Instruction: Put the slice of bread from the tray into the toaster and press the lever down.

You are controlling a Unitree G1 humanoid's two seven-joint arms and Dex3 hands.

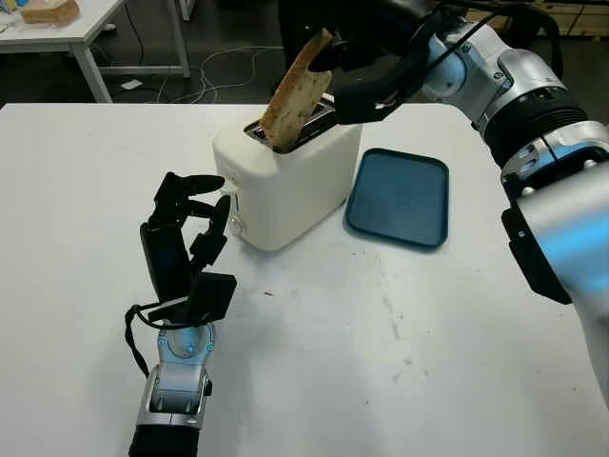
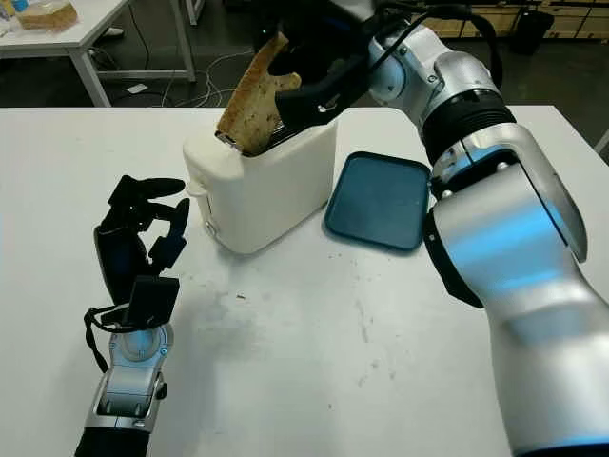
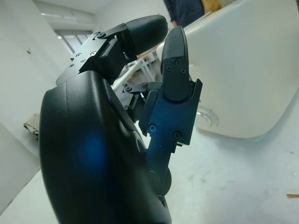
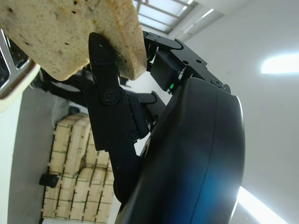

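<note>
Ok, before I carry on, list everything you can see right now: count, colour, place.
Toaster: one, white, middle of the table.
Slice of bread: one, brown, tilted, lower end in the toaster slot, upper end held by the right hand.
Tray: one, dark blue, on the table right of the toaster, nothing on it.
Table: one, white, under everything.
Second table: one, white, far left background, with a tan item on it.
Left hand: black, holding nothing, beside the toaster's left end.
Right hand: black, above the toaster, gripping the bread.

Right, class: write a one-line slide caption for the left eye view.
Right hand lowers the tilted bread slice into the white toaster; left hand waits beside it, blue tray bare.
</note>
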